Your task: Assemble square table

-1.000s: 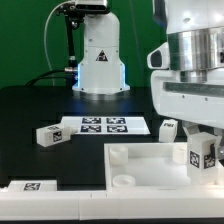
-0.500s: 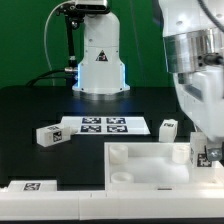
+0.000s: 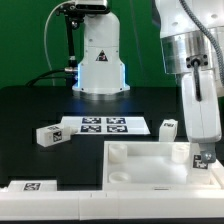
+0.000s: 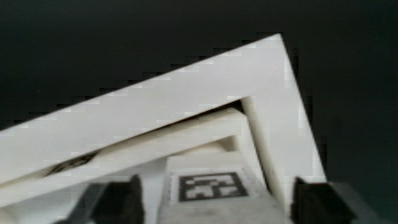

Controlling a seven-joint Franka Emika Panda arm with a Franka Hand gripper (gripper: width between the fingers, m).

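Jaws stand apart around the leg (image 4: 214, 187) — apparently seated in the tabletop (image 3: 150, 165).

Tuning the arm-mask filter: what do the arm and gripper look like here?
The glossy white, rounded arm casing runs into a grey metallic cylindrical band near the wrist. Below it, the gripper has a long, smooth white body ending in two dark, blocky fingers. The exterior view shows a grey cable running down it but is too coarse to show lettering.
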